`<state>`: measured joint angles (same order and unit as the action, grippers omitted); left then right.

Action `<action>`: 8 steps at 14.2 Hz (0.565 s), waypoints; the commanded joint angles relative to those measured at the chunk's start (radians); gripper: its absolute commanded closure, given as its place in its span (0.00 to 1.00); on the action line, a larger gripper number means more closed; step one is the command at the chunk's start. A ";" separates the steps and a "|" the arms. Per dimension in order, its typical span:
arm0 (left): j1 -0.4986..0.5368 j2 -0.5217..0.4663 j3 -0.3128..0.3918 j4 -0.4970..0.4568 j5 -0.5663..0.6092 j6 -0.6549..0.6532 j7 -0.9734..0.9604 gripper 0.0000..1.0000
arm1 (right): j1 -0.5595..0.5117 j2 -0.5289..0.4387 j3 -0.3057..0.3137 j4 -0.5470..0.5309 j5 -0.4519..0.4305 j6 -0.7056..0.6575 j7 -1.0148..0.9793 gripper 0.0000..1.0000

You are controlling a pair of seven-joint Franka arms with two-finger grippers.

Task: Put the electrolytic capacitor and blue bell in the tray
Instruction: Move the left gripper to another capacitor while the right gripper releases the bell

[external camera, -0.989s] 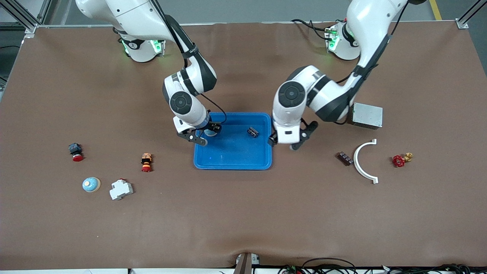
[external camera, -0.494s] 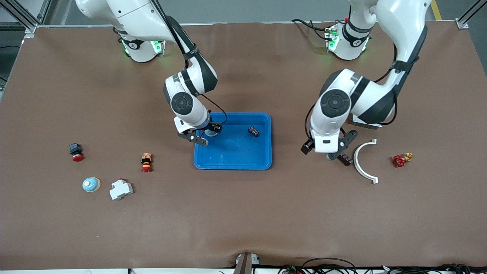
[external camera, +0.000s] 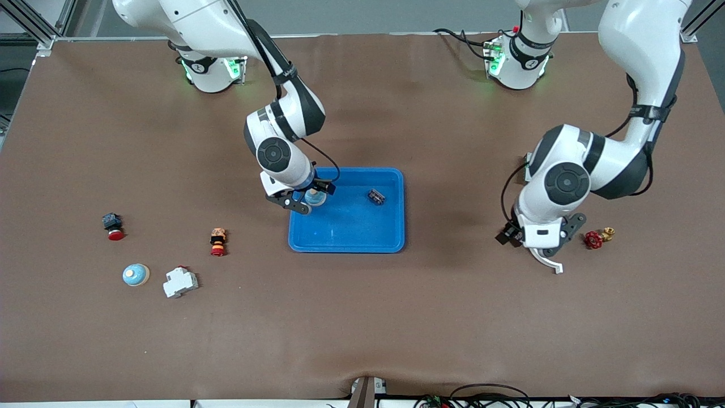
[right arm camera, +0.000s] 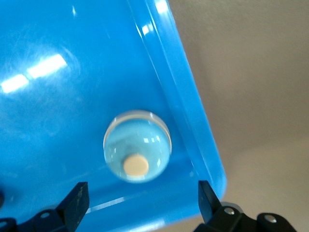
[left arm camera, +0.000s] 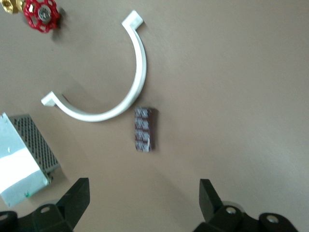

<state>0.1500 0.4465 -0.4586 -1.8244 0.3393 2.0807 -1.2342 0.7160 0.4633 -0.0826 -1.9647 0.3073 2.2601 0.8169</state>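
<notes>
Right gripper (external camera: 304, 199) hangs fingers apart over the bright blue tray (external camera: 346, 241), and the pale blue bell (right arm camera: 137, 146), domed with a cream button, sits inside by the rim. Left gripper (external camera: 535, 242), spread wide, hovers over the white clamp (left arm camera: 126, 92).

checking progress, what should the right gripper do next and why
Probably lift straight up and clear. The right gripper is open over the tray, and the blue bell sits free on the tray floor between its fingers; the capacitor is in too.
</notes>
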 commanded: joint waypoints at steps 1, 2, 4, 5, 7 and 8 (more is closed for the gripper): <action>0.028 0.020 -0.009 -0.007 0.033 0.024 -0.001 0.00 | 0.003 -0.080 -0.017 -0.013 -0.069 -0.083 0.014 0.00; 0.039 0.023 -0.009 -0.009 0.035 0.028 0.005 0.00 | 0.002 -0.090 -0.019 -0.013 -0.117 -0.099 0.013 0.00; 0.051 0.031 -0.009 -0.009 0.035 0.035 0.022 0.00 | -0.015 -0.109 -0.025 -0.013 -0.175 -0.126 0.005 0.00; 0.056 0.035 -0.009 -0.009 0.035 0.038 0.022 0.00 | -0.026 -0.120 -0.025 -0.013 -0.184 -0.138 -0.030 0.00; 0.056 0.044 -0.008 -0.015 0.035 0.064 0.022 0.00 | -0.070 -0.143 -0.026 -0.014 -0.185 -0.168 -0.158 0.00; 0.068 0.044 -0.008 -0.018 0.038 0.071 0.025 0.00 | -0.102 -0.155 -0.025 -0.014 -0.185 -0.186 -0.236 0.00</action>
<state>0.1978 0.4919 -0.4582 -1.8285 0.3533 2.1255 -1.2177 0.6762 0.3546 -0.1167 -1.9609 0.1357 2.1084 0.6981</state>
